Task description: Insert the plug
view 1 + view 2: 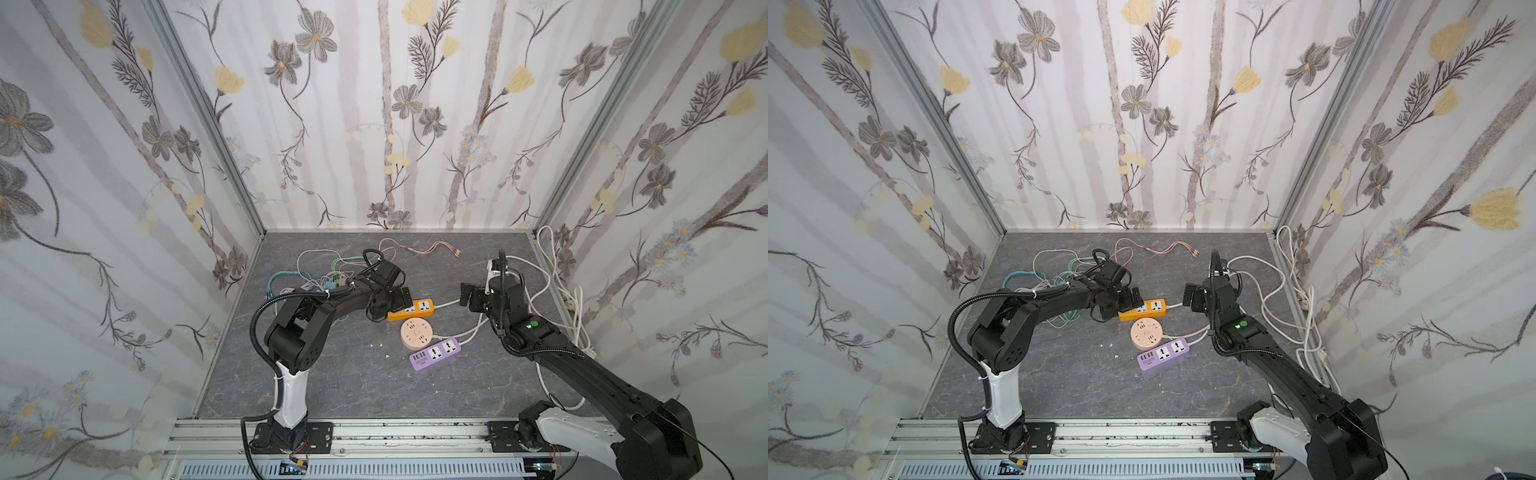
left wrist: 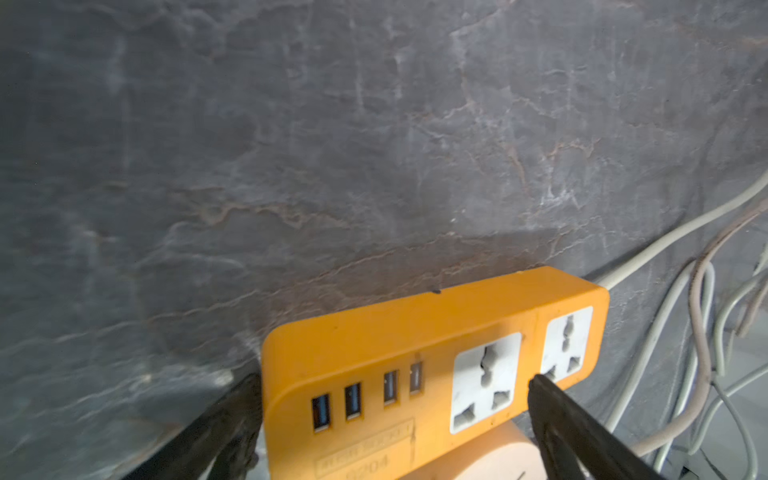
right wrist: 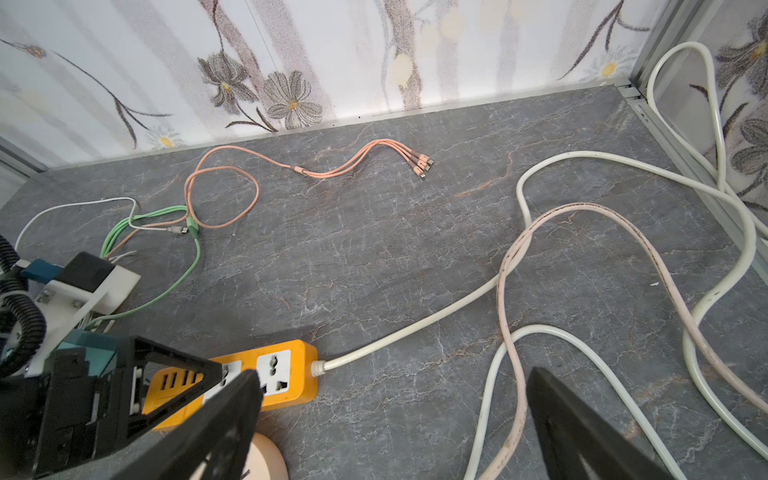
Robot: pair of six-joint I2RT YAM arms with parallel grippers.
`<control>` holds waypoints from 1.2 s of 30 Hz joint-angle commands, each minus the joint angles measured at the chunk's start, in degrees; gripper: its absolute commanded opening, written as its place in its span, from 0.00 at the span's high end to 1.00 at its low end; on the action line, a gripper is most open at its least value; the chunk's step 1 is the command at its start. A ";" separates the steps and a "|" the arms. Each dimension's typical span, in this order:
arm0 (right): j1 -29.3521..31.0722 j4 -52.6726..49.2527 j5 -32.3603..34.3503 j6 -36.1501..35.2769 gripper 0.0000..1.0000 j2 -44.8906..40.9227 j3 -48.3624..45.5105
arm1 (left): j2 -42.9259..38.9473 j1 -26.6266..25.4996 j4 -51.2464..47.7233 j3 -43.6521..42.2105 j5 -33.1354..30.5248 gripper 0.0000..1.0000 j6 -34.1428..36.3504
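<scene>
**Item 1, left pincer** (image 2: 392,382): I see it fully open, gripping nothing. It straddles the slot end of the orange power strip (image 2: 374,332). One finger (image 2: 232,411) is just beside the strip's short end, the other (image 2: 557,407) in front of the face near the two sockets. I cannot tell whether either touches.

**Item 2, right pincer** (image 1: 467,296): spread wide and empty, raised over the table (image 1: 353,386). It is near the cord end of the orange strip, apart from it.

**Item 3, orange power strip**: lies flat mid-table, face up, with four small slots and two white sockets. Its white cord (image 3: 415,328) runs off toward the right wall.

**Item 4, round peach socket** (image 1: 417,333): just in front of the orange strip.

**Item 5, purple power strip** (image 1: 434,353): beside the peach socket, nearer to me, lying at an angle.

**Item 6, pink cable** (image 3: 332,170): loose on the table by the back wall. Its three small plugs (image 3: 422,162) are fanned out, well apart from both pincers and from the strips.

**Item 7, green cable** (image 3: 189,266): tangled with thin white leads behind the left arm.
</scene>
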 commanded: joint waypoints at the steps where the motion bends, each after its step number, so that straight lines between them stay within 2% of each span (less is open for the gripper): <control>1: -0.34 2.96 0.66 1.58 0.01 -2.01 -2.70 | 2.00 -0.02 -1.99 2.56 2.48 0.00 3.29; 6: -1.51 5.20 -3.07 0.62 0.01 -3.82 -4.80 | 4.14 -0.03 -3.90 5.85 1.75 0.00 5.45; 10: -1.48 4.82 -4.95 0.25 0.01 -3.40 -4.67 | 3.09 -0.18 -6.53 6.29 -1.88 0.00 7.41; 13: -1.37 4.78 -5.80 0.19 0.01 -2.79 -4.41 | 0.68 -0.29 -11.60 7.18 -6.53 0.00 11.21; 16: -1.42 3.73 -4.84 1.00 0.01 -2.21 -3.52 | -2.75 -0.18 -20.71 10.34 -12.78 0.00 16.82; 19: -1.41 2.53 0.09 3.86 0.00 -2.20 -3.51 | -3.91 0.21 -30.88 13.86 -19.53 0.00 22.64; 22: -1.36 2.48 4.02 6.10 0.01 -2.75 -3.93 | -1.21 1.23 -41.03 18.73 -27.07 0.02 23.96; 29: -1.53 1.83 3.96 6.08 0.01 -3.98 -3.43 | 2.69 4.64 -42.77 21.24 -26.97 0.13 22.26; 36: -1.59 -1.06 7.81 5.95 0.01 -4.17 -3.27 | 6.20 7.07 -40.93 22.17 -25.41 0.23 23.18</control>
